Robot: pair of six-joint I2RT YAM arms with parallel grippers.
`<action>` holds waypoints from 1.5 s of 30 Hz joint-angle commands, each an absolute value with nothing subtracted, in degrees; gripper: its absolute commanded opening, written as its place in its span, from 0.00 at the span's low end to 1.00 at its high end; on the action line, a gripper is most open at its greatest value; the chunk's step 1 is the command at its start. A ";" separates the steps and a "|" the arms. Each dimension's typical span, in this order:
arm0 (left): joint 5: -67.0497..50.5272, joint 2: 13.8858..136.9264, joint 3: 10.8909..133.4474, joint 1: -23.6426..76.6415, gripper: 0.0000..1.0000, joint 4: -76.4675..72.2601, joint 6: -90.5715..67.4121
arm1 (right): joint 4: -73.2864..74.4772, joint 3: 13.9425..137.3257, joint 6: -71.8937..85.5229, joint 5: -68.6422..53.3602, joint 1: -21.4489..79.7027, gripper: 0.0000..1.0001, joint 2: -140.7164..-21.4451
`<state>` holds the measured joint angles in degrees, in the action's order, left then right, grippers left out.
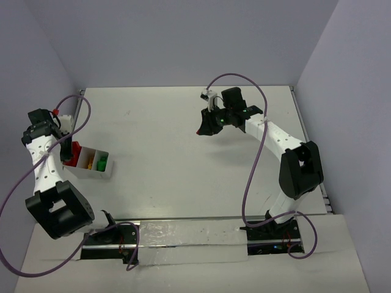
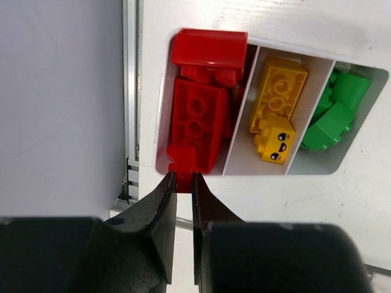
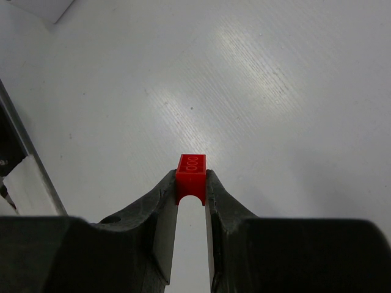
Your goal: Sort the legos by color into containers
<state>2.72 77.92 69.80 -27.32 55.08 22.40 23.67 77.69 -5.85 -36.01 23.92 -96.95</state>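
A white three-part container (image 1: 98,173) sits at the table's left edge. In the left wrist view its compartments hold red legos (image 2: 198,116), yellow legos (image 2: 278,97) and green legos (image 2: 333,116), each colour apart. My left gripper (image 2: 183,181) is shut on a small red lego (image 2: 181,160), which hangs at the near rim of the red compartment. My right gripper (image 3: 191,186) is shut on a red arch-shaped lego (image 3: 190,174), held above bare table near the middle (image 1: 203,129).
A metal rail (image 2: 129,91) runs along the table's left edge, right beside the container, with the wall just past it. Purple cables (image 1: 253,165) loop off both arms. The table's metal edge (image 3: 24,146) shows at the left of the right wrist view.
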 commanded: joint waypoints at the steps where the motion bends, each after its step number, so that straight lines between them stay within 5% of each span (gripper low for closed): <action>1: 1.67 78.80 73.35 -28.04 0.11 52.42 23.12 | 23.64 80.33 -6.24 -36.17 24.52 0.00 -97.38; 13: 1.10 79.37 74.04 -28.13 0.47 52.42 23.91 | 23.75 80.97 -6.06 -36.32 24.61 0.00 -97.47; 22: -4.82 77.49 78.43 -28.13 0.55 54.75 24.34 | 23.38 82.09 -5.06 -38.75 25.22 0.00 -97.21; 27: -29.74 71.85 83.67 -28.13 0.54 60.60 27.96 | 21.81 84.19 -1.08 -52.42 25.70 0.00 -97.55; 32: -60.98 64.61 75.88 -26.26 0.50 61.65 31.47 | 15.83 84.61 8.31 -65.59 26.80 0.00 -98.35; 37: -67.41 55.73 62.54 -13.62 0.46 41.55 19.58 | -0.42 79.96 25.60 -74.56 27.77 0.00 -97.13; 42: -70.33 49.63 51.08 -6.72 0.42 16.05 -5.79 | -48.19 69.51 67.16 -77.43 28.56 0.00 -97.63; 45: -66.46 47.68 49.17 -1.17 0.43 9.97 -7.43 | -56.24 69.24 74.19 -77.27 29.08 0.00 -99.44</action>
